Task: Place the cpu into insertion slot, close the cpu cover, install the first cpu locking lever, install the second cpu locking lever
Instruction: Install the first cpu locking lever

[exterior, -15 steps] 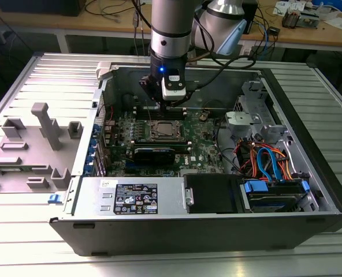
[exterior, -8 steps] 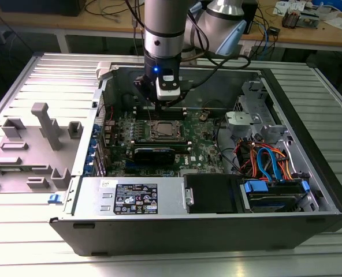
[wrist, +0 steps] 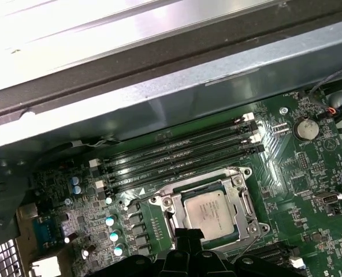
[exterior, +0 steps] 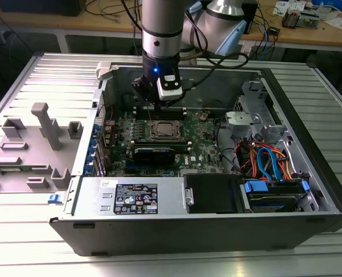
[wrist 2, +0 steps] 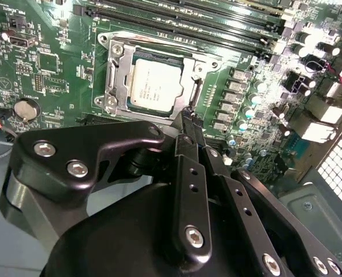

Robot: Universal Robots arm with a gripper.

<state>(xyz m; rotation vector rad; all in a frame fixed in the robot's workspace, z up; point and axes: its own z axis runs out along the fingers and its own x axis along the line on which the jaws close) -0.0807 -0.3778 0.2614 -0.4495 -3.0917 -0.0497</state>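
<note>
Silver-grey square cpu (wrist 2: 153, 86) sits in the metal-rimmed insertion slot (wrist: 158, 201), with the thin silvery cpu cover (wrist 2: 116, 75) seemingly down around it. The black gripper (wrist 2: 187, 115), fingers pressed together and empty, hovers at the frame's edge. I'd judge this the 1st lever step, calling for a steady downward push.

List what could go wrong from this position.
1. The end effector hangs close to the edge of the cpu cover, which lies around the cpu. A slightly misaimed descent might press on the frame or chip and shift or scratch them.
2. Small capacitors and the memory slots crowd the socket. A sideways slip could well strike them.
</note>
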